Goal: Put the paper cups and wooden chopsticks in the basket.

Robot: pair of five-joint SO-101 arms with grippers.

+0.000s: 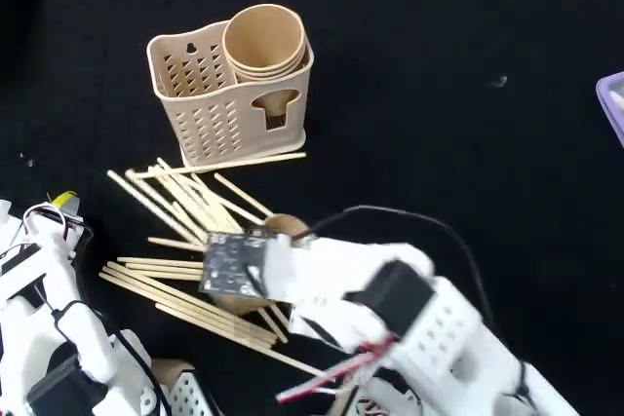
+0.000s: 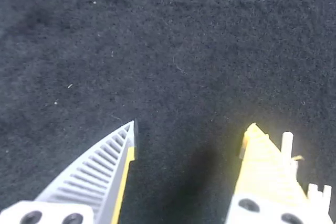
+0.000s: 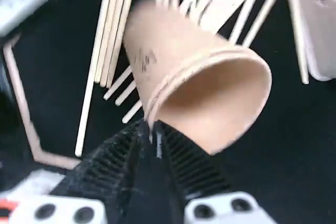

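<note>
A beige slotted basket (image 1: 210, 109) stands at the back of the black table with stacked paper cups (image 1: 265, 41) in one compartment. Wooden chopsticks (image 1: 185, 211) lie scattered in front of it. In the middle of that pile my right gripper (image 3: 152, 129) is shut on the rim of a paper cup (image 3: 210, 93), which is tilted with its mouth toward the camera over the chopsticks (image 3: 113, 35). From above, the right arm hides most of this cup (image 1: 285, 226). My left gripper (image 2: 191, 129) is open over bare black cloth, nothing between its fingers; its arm (image 1: 49, 338) sits at the front left.
A purple object (image 1: 612, 104) pokes in at the table's right edge. Black cloth (image 1: 468, 143) stretches bare to the right of the basket. The basket's wall (image 3: 315, 24) shows close beyond the held cup.
</note>
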